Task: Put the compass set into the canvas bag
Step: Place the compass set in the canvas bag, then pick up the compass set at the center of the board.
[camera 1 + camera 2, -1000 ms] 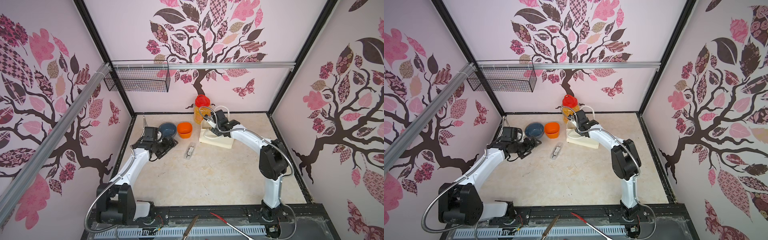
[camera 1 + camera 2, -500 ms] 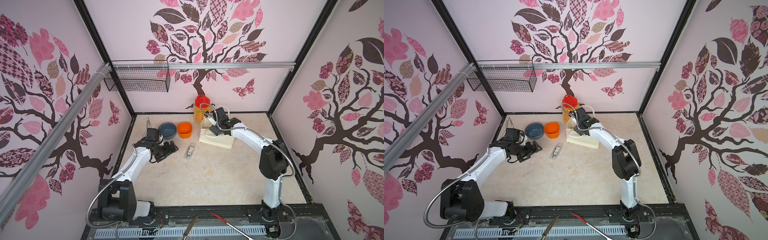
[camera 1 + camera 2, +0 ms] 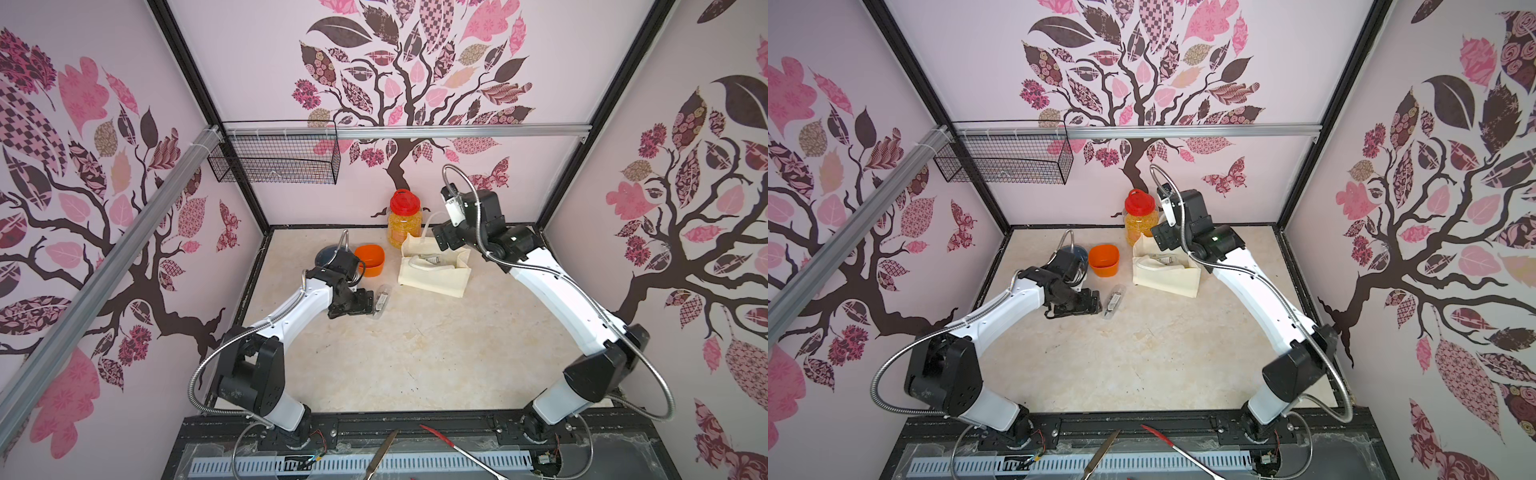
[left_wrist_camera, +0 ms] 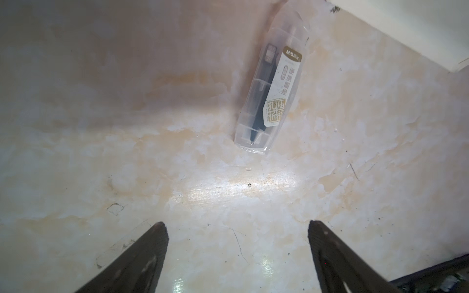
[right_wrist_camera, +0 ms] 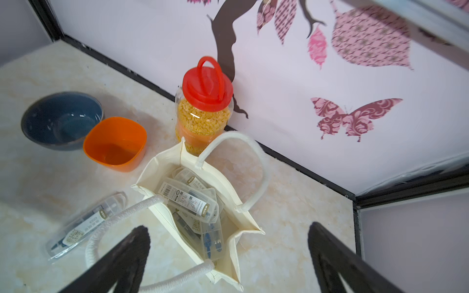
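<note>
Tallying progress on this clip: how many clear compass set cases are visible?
4 at least. One compass set case lies on the table beside the canvas bag. Three show inside the bag: a top case, one behind it, one underneath. More may be hidden.

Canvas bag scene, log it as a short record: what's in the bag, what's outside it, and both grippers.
canvas bag: upright, mouth open, in front of the jar
in the bag: several bagged compass sets in clear cases
outside the bag: one loose compass set lying flat on the table
left gripper: open, empty, facing the loose compass set, not touching it
right gripper: open, empty, above the bag
nearby: orange cup, blue bowl
</note>
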Controlling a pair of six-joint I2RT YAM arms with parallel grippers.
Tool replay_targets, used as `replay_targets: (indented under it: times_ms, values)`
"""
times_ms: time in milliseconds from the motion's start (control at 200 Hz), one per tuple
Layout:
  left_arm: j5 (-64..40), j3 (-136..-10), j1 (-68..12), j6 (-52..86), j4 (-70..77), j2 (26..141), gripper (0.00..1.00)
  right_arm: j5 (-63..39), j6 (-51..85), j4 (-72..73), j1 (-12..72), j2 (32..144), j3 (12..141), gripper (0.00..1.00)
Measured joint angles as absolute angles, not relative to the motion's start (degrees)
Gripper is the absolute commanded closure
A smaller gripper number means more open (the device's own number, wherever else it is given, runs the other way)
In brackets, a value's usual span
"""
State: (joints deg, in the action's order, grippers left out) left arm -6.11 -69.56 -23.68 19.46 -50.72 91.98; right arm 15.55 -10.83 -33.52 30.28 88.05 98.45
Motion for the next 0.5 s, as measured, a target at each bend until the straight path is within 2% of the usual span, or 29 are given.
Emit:
replay_targets:
  times_ms: [235, 500]
  values:
    - [-2.4, -79.1, -28.0, 15.4, -53.6, 103.4, 0.14, 17.3, -5.9, -33.7, 30.3, 75.9, 85.0, 0.00]
    - [-0.7, -87.3, -28.2, 13.1, -56.8, 113.3, 0.17, 18.2, -4.2, -34.5, 30.3, 74.6, 79.8, 0.00]
